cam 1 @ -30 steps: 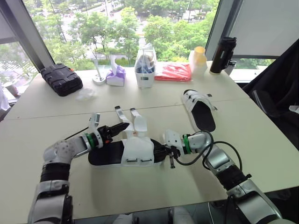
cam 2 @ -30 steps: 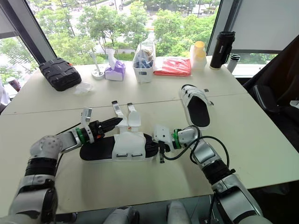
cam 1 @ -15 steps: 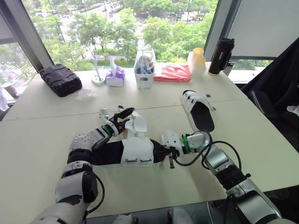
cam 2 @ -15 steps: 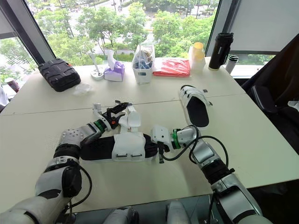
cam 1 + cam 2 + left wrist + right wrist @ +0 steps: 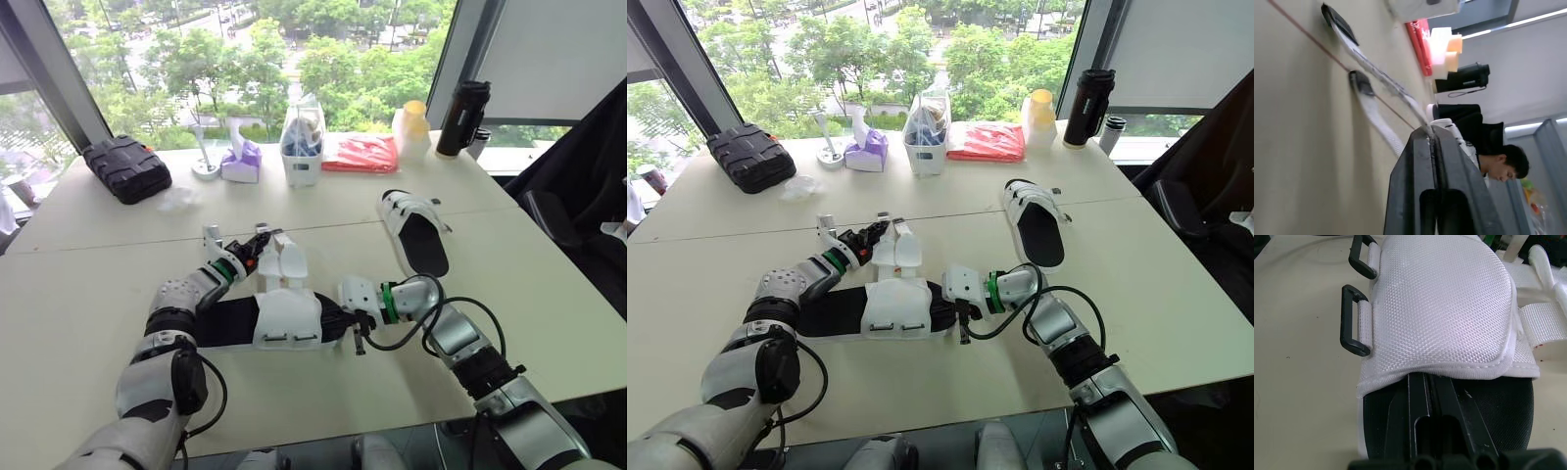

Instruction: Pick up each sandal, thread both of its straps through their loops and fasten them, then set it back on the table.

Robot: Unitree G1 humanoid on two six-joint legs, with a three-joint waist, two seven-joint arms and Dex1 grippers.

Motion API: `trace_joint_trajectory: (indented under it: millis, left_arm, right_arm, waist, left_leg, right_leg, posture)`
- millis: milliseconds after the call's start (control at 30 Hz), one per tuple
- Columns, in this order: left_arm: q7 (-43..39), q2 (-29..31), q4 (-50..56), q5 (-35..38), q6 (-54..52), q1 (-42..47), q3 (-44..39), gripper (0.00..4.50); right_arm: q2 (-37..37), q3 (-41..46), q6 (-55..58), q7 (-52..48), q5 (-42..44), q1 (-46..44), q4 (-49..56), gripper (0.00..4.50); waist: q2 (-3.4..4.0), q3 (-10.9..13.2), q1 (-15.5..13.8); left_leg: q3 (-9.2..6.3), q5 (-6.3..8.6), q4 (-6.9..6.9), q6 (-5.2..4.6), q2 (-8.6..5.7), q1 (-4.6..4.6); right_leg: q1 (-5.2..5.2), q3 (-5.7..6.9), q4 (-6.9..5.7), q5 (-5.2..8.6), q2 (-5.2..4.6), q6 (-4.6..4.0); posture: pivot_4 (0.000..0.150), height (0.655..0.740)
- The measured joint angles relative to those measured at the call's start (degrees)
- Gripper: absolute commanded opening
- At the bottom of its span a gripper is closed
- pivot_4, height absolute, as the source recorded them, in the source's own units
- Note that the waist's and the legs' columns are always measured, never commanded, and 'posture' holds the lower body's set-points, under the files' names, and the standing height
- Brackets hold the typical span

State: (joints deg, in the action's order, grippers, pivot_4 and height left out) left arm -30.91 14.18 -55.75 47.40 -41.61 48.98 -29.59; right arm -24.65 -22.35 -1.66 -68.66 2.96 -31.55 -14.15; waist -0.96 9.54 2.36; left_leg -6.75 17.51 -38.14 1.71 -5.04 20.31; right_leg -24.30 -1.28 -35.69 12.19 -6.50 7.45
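Observation:
A black-soled sandal with a white upper [image 5: 286, 315] lies on the table [image 5: 88, 294], its two straps [image 5: 291, 259] spread loose toward the far side. My left gripper [image 5: 263, 238] is at the left strap [image 5: 1376, 73] and is shut on it, the strap running into the fingertips [image 5: 1422, 134]. My right gripper [image 5: 335, 315] is shut at the sandal's right end, its fingers lying on the black footbed with the tips under the upper's edge [image 5: 1444, 367]. Two black loops [image 5: 1354, 328] stand empty on the upper's side. A second sandal [image 5: 416, 230] lies further right.
Along the window stand a black case [image 5: 127, 166], a tissue box [image 5: 242, 162], a white container [image 5: 304, 142], a red packet [image 5: 362, 152], stacked cups [image 5: 416, 122] and a black bottle [image 5: 462, 116]. A dark chair [image 5: 578, 186] stands right. A person [image 5: 1498, 156] sits beyond the table.
My left gripper moved from the sandal's heel side up to the far straps, then went from open to shut on one strap. The right gripper and both sandals stayed put.

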Motion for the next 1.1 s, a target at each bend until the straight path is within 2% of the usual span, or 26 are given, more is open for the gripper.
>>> trace_joint_trajectory:
  millis: [133, 200, 367, 467, 567, 667, 733, 867, 967, 1100]
  left_arm:
    - [-0.68, 0.18, 0.01, -0.65, -0.07, 0.0, -0.46, 0.02]
    - [-3.13, 0.72, 3.3, -1.84, -0.13, -1.83, 1.41, 0.02]
    - [-17.32, 3.94, 27.66, -2.67, -3.11, -11.76, 10.76, 0.02]
    - [-23.14, 6.14, 43.14, -3.3, -0.29, -15.6, 15.67, 0.02]
    - [-28.36, 8.31, 54.37, -7.6, 7.66, -19.66, 21.39, 0.02]
    - [-33.7, 11.71, 59.69, -13.37, 17.3, -23.04, 26.1, 0.02]
    - [-39.64, 15.43, 62.86, -18.28, 27.32, -25.58, 29.37, 0.02]
    - [-49.31, 19.63, 63.39, -24.27, 44.85, -28.47, 32.59, 0.02]
    - [-55.98, 20.16, 62.24, -25.23, 57.5, -30.17, 33.64, 0.02]
    - [-60.36, 22.82, 58.79, -25.54, 70.8, -30.18, 37.21, 0.02]
  right_arm:
    - [0.02, -0.18, -0.01, 0.08, 0.0, -0.01, 0.0, 0.0]
    - [0.13, -0.32, -0.06, 0.09, 0.0, -0.09, 0.03, 0.0]
    - [-0.38, -0.33, -0.33, -0.68, 0.02, -0.17, 0.23, 0.0]
    - [-0.44, -0.37, -0.53, -0.9, 0.01, -0.33, -0.06, 0.0]
    - [-0.4, -0.45, -1.06, -0.88, 0.0, -0.47, -0.28, 0.0]
    - [-0.4, -0.49, -1.65, -1.16, 0.01, -0.71, -0.85, 0.0]
    - [-0.42, -0.62, -2.1, -1.56, 0.01, -0.96, -1.21, 0.0]
    - [-0.49, -0.76, -2.78, -2.46, 0.01, -1.42, -2.21, 0.0]
    - [-0.47, -1.13, -3.94, -3.19, -0.01, -2.28, -3.48, 0.0]
    - [-0.36, -1.5, -4.9, -3.46, -0.01, -3.36, -4.7, 0.0]
  waist:
    - [0.01, -0.01, 0.07]
    - [0.02, -0.01, 0.22]
    - [-0.02, 0.01, 0.02]
    - [-0.01, 0.01, -0.03]
    - [0.0, 0.01, 0.02]
    - [0.01, 0.01, -0.02]
    - [0.01, 0.01, -0.02]
    - [0.03, 0.01, -0.32]
    - [0.04, 0.02, -0.32]
    - [0.04, 0.02, -0.35]
  left_leg:
    - [0.0, 0.0, 0.0, 0.0, 0.0, -0.01]
    - [0.01, 0.0, 0.01, 0.0, 0.01, 0.0]
    - [-0.01, -0.15, 0.06, 0.28, 0.05, 0.19]
    - [0.0, -0.05, 0.07, 0.13, 0.06, 0.11]
    - [0.02, 0.01, 0.13, 0.03, 0.06, 0.09]
    - [0.03, 0.03, 0.14, -0.02, 0.06, 0.1]
    - [0.04, 0.07, 0.15, -0.08, 0.06, 0.11]
    - [0.05, 0.11, 0.16, -0.15, 0.07, 0.1]
    - [0.06, 0.12, 0.16, -0.17, 0.12, 0.1]
    - [0.08, 0.13, 0.16, -0.2, 0.24, 0.11]
  right_leg:
    - [0.0, 0.0, 0.0, 0.0, 0.0, 0.0]
    - [-0.03, -0.01, 0.0, 0.0, 0.0, 0.0]
    - [-0.15, -0.02, 0.13, 0.0, 0.0, -0.02]
    - [-0.05, -0.02, 0.2, 0.0, -0.01, -0.02]
    - [-0.05, -0.02, 0.23, 0.0, 0.0, -0.03]
    - [-0.05, -0.02, 0.26, 0.0, 0.0, -0.03]
    - [-0.04, -0.02, 0.3, 0.01, 0.0, -0.04]
    - [-0.01, -0.02, 0.37, 0.0, 0.0, -0.06]
    - [0.0, -0.01, 0.42, 0.0, -0.01, -0.07]
    - [0.0, -0.01, 0.44, 0.0, 0.0, -0.06]
  posture:
    - [0.15, 0.74]
    - [0.15, 0.74]
    - [0.15, 0.74]
    - [0.15, 0.74]
    - [0.15, 0.74]
    - [0.15, 0.74]
    - [0.15, 0.74]
    - [0.15, 0.74]
    - [0.15, 0.74]
    - [0.15, 0.74]
